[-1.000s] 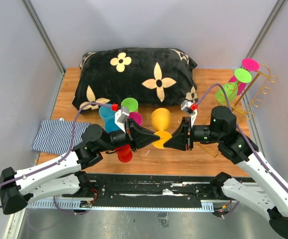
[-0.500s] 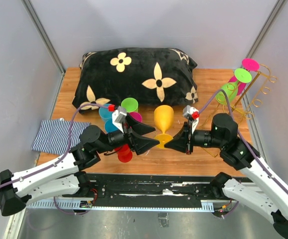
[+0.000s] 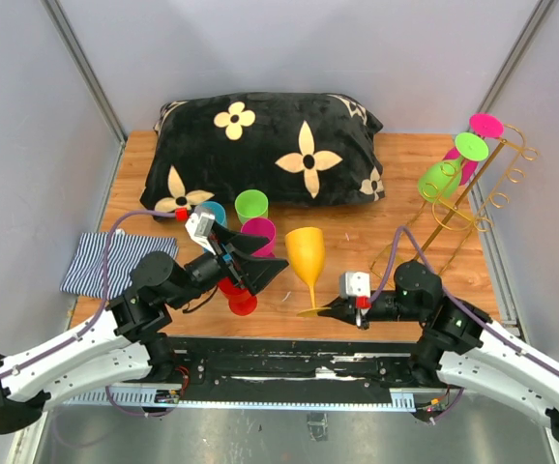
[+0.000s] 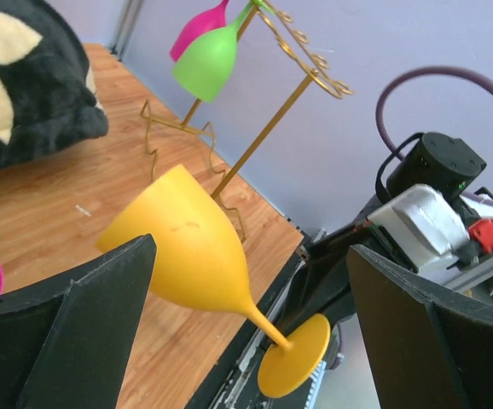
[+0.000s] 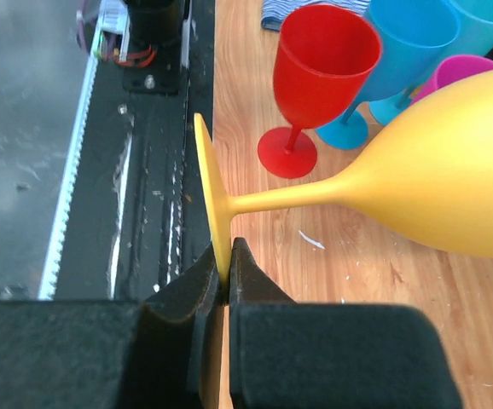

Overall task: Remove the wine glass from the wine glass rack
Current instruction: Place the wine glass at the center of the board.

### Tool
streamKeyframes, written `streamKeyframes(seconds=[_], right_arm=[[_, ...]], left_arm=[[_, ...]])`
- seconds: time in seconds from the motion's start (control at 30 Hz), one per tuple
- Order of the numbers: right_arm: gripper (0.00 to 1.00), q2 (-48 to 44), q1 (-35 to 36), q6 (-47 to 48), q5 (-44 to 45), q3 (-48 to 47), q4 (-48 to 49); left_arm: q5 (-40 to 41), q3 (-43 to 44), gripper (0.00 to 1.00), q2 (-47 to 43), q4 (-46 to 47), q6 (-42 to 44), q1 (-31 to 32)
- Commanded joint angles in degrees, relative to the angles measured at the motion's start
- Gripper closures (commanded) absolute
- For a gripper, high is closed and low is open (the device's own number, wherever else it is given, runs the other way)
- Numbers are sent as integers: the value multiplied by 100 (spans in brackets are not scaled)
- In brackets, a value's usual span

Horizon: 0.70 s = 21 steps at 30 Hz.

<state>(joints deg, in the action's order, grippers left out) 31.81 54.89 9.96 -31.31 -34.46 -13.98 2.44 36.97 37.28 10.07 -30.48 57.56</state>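
1. Wine glass rack (image 4: 269,128), far right; green glass (image 4: 205,61) and pink glass (image 4: 197,30) hang from it.
2. Left gripper (image 4: 248,264) gapes wide short of yellow wine glass (image 3: 307,253), not touching.
3. That glass: centre, off rack, tilted. Right gripper (image 5: 223,260) pinches its foot, likely supporting it.

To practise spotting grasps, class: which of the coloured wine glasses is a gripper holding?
The yellow glass: the right gripper pinches the rim of its foot, and it tilts. The others stand free on the table or hang on the rack.
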Motion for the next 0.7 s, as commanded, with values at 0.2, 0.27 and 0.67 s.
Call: streamKeyframes(seconds=[0.2, 0.27, 0.67], right_arm=[[99, -347, 303, 2539, -9, 607, 156], [99, -466, 307, 2667, 44, 628, 9], [99, -1309, 303, 3070, 305, 1047, 217]], left_arm=[[176, 354, 0, -254, -492, -241, 36], [143, 338, 0, -304, -361, -292, 32], [686, 978, 0, 87, -1195, -382, 36]])
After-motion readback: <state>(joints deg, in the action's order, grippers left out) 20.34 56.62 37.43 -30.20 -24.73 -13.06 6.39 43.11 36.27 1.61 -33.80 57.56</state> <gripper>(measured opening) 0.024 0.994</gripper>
